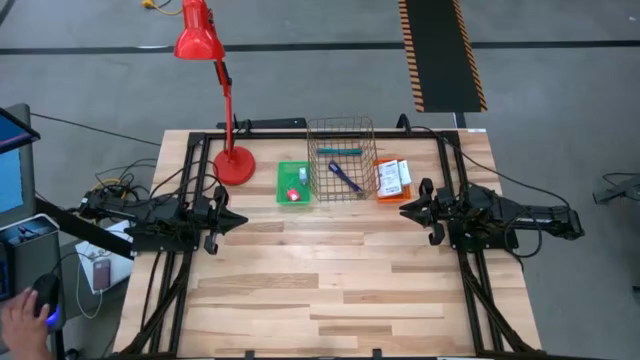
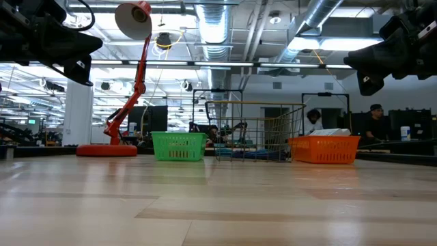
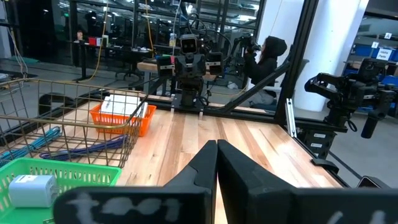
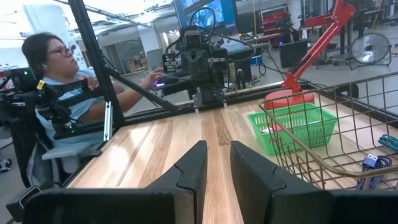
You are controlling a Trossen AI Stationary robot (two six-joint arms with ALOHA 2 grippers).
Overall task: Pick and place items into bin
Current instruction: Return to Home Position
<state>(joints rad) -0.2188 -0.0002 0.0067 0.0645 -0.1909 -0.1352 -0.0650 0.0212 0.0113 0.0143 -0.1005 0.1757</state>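
Left pincer (image 1: 240,222) is held shut, empty | right pincer (image 1: 405,210) is held slightly parted, empty, near orange plastic bin (image 2: 324,150)

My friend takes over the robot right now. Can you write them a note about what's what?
Left hand: shut, empty, over the table's left side.
Right hand: open, empty, over the right side.
White boxes in the orange bin; teal cable and dark blue cable in the wire basket; red block and pale blue square in the green bin.
Done: every item seen is binned. Left: nothing more to pick.
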